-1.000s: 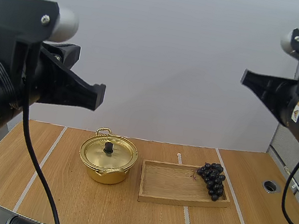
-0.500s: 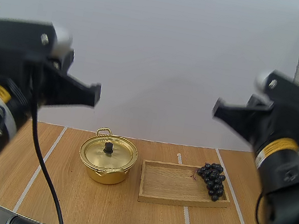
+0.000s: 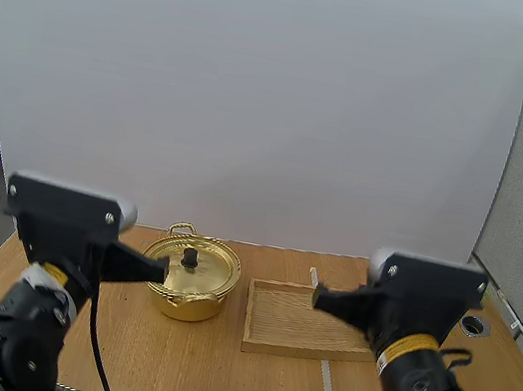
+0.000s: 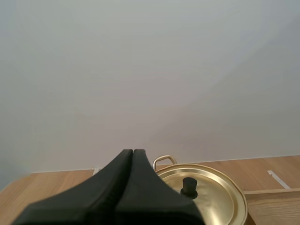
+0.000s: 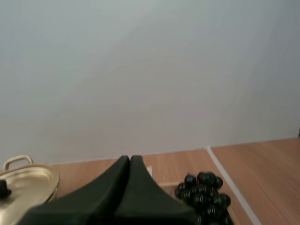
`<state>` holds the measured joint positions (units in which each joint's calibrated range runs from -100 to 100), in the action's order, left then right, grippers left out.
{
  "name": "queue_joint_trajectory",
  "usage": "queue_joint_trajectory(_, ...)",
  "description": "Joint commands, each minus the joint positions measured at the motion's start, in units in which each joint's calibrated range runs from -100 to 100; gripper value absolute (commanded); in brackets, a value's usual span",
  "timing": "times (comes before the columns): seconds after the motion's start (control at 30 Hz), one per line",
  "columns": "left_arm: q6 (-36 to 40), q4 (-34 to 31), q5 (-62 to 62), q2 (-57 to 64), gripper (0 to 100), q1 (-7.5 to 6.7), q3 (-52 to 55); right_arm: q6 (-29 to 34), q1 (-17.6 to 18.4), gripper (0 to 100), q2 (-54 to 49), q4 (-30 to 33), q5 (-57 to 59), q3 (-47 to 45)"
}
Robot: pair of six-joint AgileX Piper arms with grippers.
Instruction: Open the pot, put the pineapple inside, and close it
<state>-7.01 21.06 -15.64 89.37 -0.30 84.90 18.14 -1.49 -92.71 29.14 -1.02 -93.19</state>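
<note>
My left end effector (image 4: 132, 152) is hanging with its fingers pressed together on nothing. The brass-coloured pot (image 3: 184, 299) is sitting on the bench (image 3: 161, 360) just ahead and slightly to its right, with its polished round lid (image 4: 214, 194) on and black knob (image 4: 189, 187) upright. I judge this arm the nearer for lifting the lid. My right end effector (image 5: 130, 159) is likewise closed and empty. I am seeing no pineapple, only a knobbly dark bunch of grapes (image 5: 204, 194) ahead-right of it, in the wooden tray (image 3: 284, 326).

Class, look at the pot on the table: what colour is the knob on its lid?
Black knob on a gold lid; clearest in the left wrist view.
</note>
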Motion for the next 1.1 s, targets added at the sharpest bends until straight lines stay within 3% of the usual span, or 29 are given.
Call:
queue_joint_trajectory(0.0, 0.56, 0.75, 20.05, 0.30, 0, 0.05, 13.85, 0.08, -0.23, 0, -0.46, 0.09, -0.79, -6.81)
queue_joint_trajectory(0.1, 0.56, 0.87, 21.86, 0.30, 0, 0.05, 15.10, 0.08, -0.23, 0, -0.46, 0.56, -0.16, -6.81)
queue_joint_trajectory(0.53, 2.04, 0.87, 5.74, 0.30, 0, 0.05, 15.10, -4.16, 1.44, 0, -0.46, 2.95, 13.11, -6.81)
queue_joint_trajectory(0.73, 3.45, 0.87, 2.66, 0.30, 0, 0.99, 15.10, -5.44, 1.73, 0, -0.46, 2.52, 14.41, -6.81)
queue_joint_trajectory(0.93, 5.03, 0.87, 0.68, 0.30, 0, 0.97, 15.10, -7.28, 1.73, 0, -0.46, 2.43, 17.79, -6.81)
queue_joint_trajectory(1.07, 5.03, 0.77, -1.30, 0.30, 0, 0.97, 15.10, -11.39, 1.73, 0, -0.46, -2.11, 19.86, -6.81)
